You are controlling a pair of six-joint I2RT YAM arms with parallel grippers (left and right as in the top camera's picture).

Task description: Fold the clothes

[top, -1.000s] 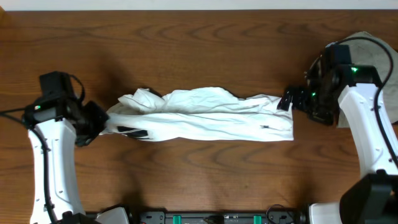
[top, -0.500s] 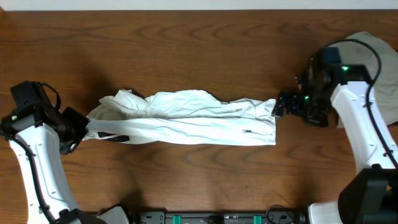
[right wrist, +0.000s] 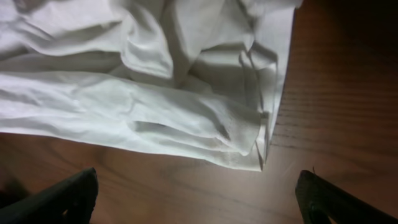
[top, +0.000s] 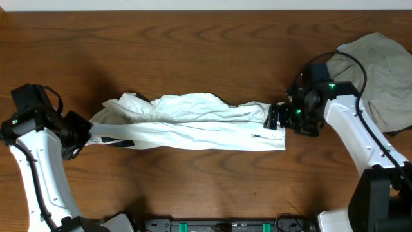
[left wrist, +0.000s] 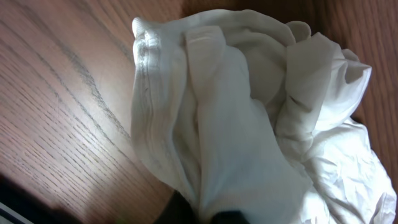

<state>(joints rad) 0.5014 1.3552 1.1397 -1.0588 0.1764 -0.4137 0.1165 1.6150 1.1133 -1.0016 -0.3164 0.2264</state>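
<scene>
Our left gripper (top: 82,132) pinches the shirt (top: 193,122) at its left end, our right gripper (top: 275,118) hangs spread over the right hem on the table (top: 193,51), and closing there may catch one layer only, letting the bunch sag

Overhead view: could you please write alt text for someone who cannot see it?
A white shirt lies bunched in a strip across a wooden table, the left fingers shut on its left end. The right fingers stand open at its right end; a grey-beige shirt lies far right.
</scene>
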